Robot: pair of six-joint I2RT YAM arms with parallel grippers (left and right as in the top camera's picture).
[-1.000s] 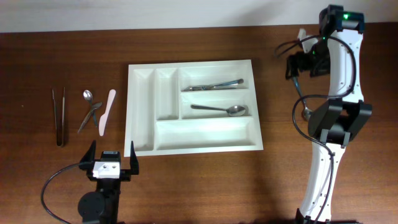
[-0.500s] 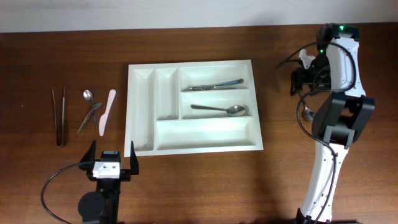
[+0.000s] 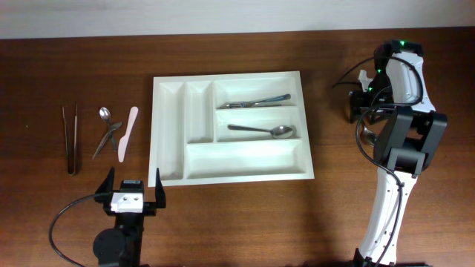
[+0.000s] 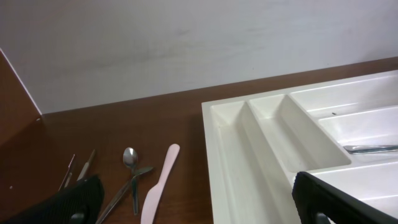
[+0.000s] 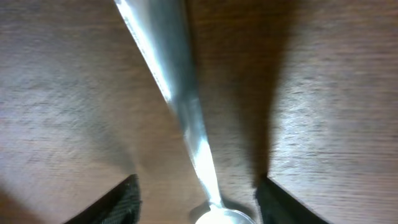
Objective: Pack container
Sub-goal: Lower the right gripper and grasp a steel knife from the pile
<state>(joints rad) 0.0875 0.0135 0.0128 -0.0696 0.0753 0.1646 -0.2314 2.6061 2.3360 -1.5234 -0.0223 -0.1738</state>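
Across the middle of the brown table [image 3: 334, 222] lies the white tray [image 3: 237, 159]. Right of it, the right gripper [image 5: 198, 198] has its fingers apart, straddling a loose spoon [image 5: 168, 74] that lies flat on the wood. Near left, the left gripper [image 3: 134, 185] gapes wide. At the left edge lie tongs [image 3: 71, 165] and a pink spatula [image 3: 128, 132].

the right arm [image 3: 412, 74] is made of long white shells joined by black joint housings, with a small green light [image 3: 401, 44] on its upper link and thin black cables [image 3: 357, 144] looping beside it. the left arm [image 3: 115, 245] has a round black base, a black cord [image 3: 50, 231] curling off it, and a pale grey block [image 3: 128, 199] with two dark round holes. the left gripper [image 3: 133, 184] has black fingers [image 4: 62, 205], finely ribbed in the left wrist view.
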